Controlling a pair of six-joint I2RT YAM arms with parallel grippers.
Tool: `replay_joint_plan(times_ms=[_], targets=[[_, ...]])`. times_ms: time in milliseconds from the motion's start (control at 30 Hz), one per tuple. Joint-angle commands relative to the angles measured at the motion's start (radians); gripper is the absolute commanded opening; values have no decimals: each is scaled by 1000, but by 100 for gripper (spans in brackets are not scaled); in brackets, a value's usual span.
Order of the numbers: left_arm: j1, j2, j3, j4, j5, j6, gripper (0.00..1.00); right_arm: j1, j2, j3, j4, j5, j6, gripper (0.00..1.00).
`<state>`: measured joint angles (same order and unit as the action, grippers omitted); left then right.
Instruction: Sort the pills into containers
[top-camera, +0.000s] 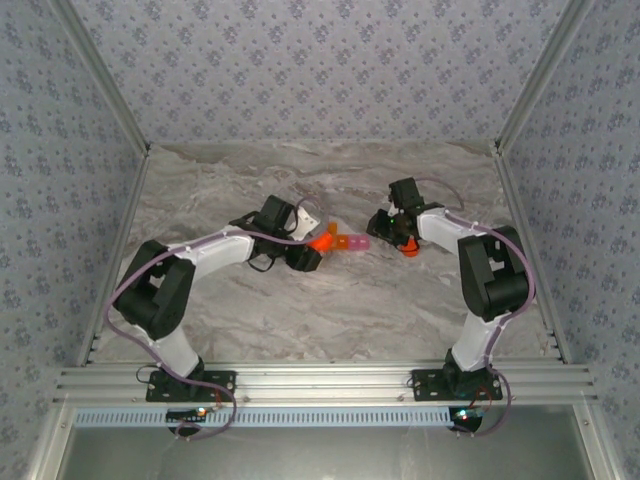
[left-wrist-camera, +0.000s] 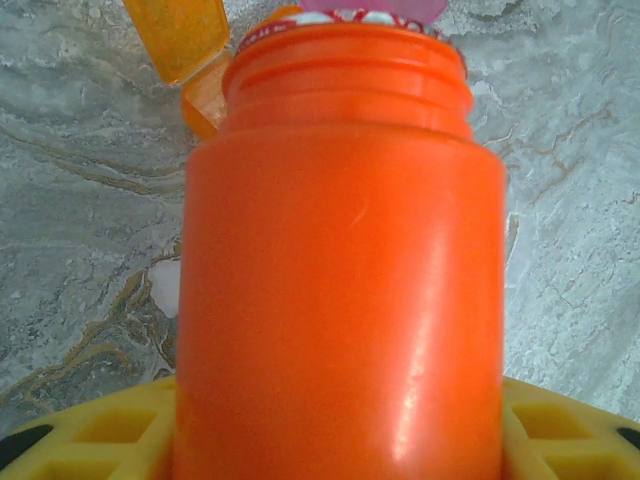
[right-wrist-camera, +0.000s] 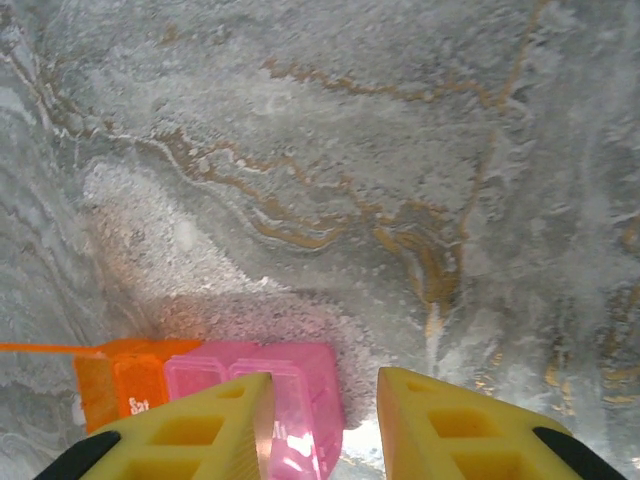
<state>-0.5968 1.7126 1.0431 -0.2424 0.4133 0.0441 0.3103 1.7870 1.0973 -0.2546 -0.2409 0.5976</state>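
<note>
My left gripper (left-wrist-camera: 340, 445) is shut on an orange round bottle (left-wrist-camera: 345, 280), which lies tipped with its open mouth toward the containers. White and red bits (left-wrist-camera: 340, 17) sit at that mouth; I cannot tell whether they are pills. The containers (top-camera: 350, 241) are a small joined box with two pink cells (right-wrist-camera: 305, 375) and an orange cell (right-wrist-camera: 130, 385), and its orange lid (left-wrist-camera: 180, 35) is flipped up. My right gripper (right-wrist-camera: 323, 385) hovers just over the pink cells' outer end. Its yellow fingers (right-wrist-camera: 440, 420) stand apart and hold nothing.
An orange cap (top-camera: 407, 250) lies on the marble table (top-camera: 300, 320) beside the right arm. Patterned walls with metal posts close in the left, right and back sides. Bare marble stretches beyond the box.
</note>
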Motion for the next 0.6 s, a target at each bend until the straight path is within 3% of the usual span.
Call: replay_joint_plan(times_ms=[0,567], targets=[[-5,14,31,3,30,14,0,15,-21,-5,11,-22,-33,34],[-5,59,74,-40,22,20,0,48,-8,0,8,-20,-61,33]])
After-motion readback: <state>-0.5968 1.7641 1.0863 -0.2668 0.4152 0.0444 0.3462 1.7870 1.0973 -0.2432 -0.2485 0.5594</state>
